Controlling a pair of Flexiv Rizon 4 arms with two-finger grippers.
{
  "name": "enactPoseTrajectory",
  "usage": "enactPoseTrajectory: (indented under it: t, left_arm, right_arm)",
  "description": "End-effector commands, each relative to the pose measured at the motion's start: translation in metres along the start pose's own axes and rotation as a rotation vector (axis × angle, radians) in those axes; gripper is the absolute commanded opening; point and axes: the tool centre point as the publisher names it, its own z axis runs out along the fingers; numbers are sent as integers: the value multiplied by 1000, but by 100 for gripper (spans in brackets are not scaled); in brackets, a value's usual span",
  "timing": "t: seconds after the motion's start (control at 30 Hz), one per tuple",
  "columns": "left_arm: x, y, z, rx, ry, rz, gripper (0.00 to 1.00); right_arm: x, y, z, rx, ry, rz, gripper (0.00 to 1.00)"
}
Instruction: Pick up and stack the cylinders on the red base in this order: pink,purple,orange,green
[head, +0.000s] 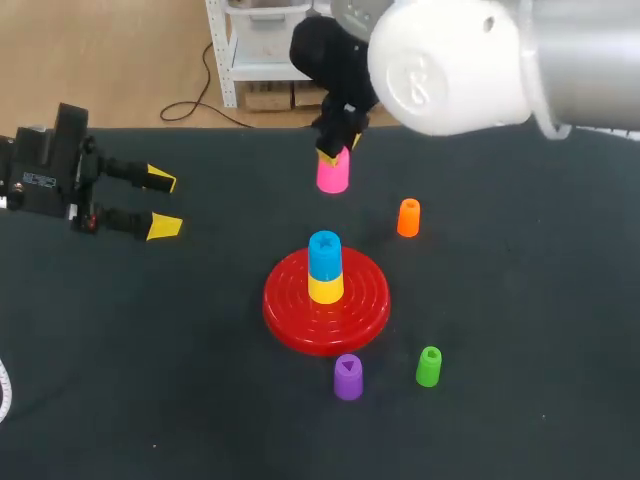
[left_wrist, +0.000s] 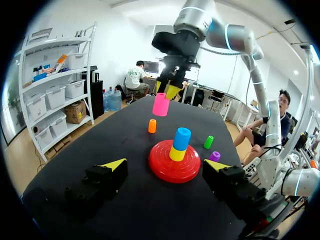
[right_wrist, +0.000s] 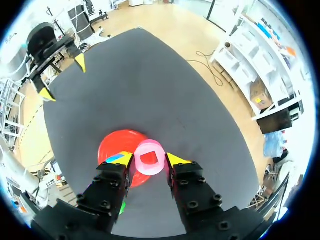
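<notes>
Right end effector (right_wrist: 149, 160) grips the pink plastic cylinder (head: 332, 175) beyond the round red base (head: 285, 310); best centre it over the base's blue plastic cylinder (head: 324, 252) before lowering.

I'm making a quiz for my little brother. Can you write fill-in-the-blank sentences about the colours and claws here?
The cylinder in the right claw is ___.
On the red base, the blue cylinder sits on a ___ one.
The left claw is ___ and empty.
Missing words: pink, yellow, open.
</notes>
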Motion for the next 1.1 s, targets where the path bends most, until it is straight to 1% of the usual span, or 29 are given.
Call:
enactPoseTrajectory:
  t: [0.03,0.17,0.27,0.37,0.47,0.67,0.8,0.93,1.1]
  left_arm:
    - [1,0,0,-1,-4,2,100]
    - [1,0,0,-1,-4,2,100]
    - [1,0,0,-1,-4,2,100]
    - [1,0,0,-1,-4,2,100]
    - [1,0,0,-1,-4,2,100]
    - [1,0,0,-1,-4,2,100]
    - [1,0,0,-1,-4,2,100]
    - [1,0,0,-1,-4,2,100]
    - [1,0,0,-1,-4,2,100]
  right_arm:
    - [11,12,-21,-4,-25,17,0]
    - [18,22,-33,-18,-33,28,0]
    - [24,33,-38,-39,-27,22,0]
    - [31,46,-40,-39,-7,-1,0]
    - [38,56,-36,-38,16,-16,0]
    - [50,67,-28,-31,47,0,0]
    - [51,75,-24,-7,61,1,0]
    - [50,81,-19,-4,69,-4,0]
    - [56,84,-7,17,90,7,0]
